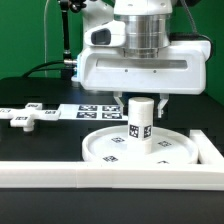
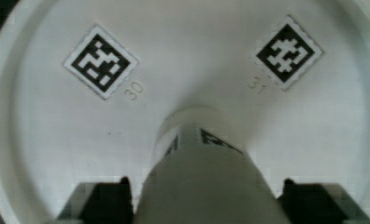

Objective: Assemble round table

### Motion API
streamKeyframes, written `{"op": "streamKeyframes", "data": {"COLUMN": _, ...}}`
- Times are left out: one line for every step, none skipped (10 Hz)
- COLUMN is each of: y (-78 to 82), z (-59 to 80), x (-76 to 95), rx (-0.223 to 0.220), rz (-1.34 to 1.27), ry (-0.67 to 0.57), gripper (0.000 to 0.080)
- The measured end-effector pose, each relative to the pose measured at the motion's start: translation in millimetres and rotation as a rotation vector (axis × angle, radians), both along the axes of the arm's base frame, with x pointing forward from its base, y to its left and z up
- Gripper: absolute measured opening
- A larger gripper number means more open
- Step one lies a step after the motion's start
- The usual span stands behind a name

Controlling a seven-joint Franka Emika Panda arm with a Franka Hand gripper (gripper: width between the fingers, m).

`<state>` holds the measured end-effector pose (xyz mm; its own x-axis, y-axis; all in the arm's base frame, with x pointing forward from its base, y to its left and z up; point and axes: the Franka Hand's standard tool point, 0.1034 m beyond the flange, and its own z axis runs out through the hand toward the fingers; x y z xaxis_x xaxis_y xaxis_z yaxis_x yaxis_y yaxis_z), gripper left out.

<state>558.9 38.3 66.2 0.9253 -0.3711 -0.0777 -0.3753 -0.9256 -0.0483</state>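
Observation:
The large round disc lies flat on the black table just behind the front border bar. The short thick cylinder post stands upright on its middle, a square tag on its side. My gripper hangs straight above and is shut on the post's upper end, a dark finger on each side. In the wrist view the post runs down between the fingers to the disc, which shows two tags. The small cross-shaped piece lies at the exterior view's left, apart from the gripper.
A long white border bar runs along the front, and another angles back at the exterior view's right. The marker board lies flat behind the disc. Cables hang behind the arm.

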Motion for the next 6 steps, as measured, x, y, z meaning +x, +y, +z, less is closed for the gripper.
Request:
{"op": "streamKeyframes", "data": {"y": 1.6, "z": -0.1, "x": -0.1, "rx": 0.006, "rz": -0.142, "ry": 0.01, "gripper": 0.0409}}
{"op": "streamKeyframes", "data": {"y": 2.5, "z": -0.1, "x": -0.1, "rx": 0.012, "rz": -0.237, "ry": 0.018, "gripper": 0.0409}}
{"op": "streamKeyframes", "data": {"y": 3.8, "z": -0.1, "x": -0.1, "rx": 0.009, "rz": -0.327, "ry": 0.026, "gripper": 0.0409}}
{"op": "streamKeyframes", "data": {"y": 3.8, "z": 0.1, "x": 0.3, "rx": 0.007, "rz": -0.364, "ry": 0.027, "gripper": 0.0409}}
{"op": "streamKeyframes", "data": {"y": 4.0, "z": -0.1, "x": 0.2, "rx": 0.007, "rz": -0.359, "ry": 0.027, "gripper": 0.0409}}
{"op": "streamKeyframes", "data": {"y": 5.5, "z": 0.2, "x": 0.1, "rx": 0.003, "rz": -0.322, "ry": 0.023, "gripper": 0.0517}}
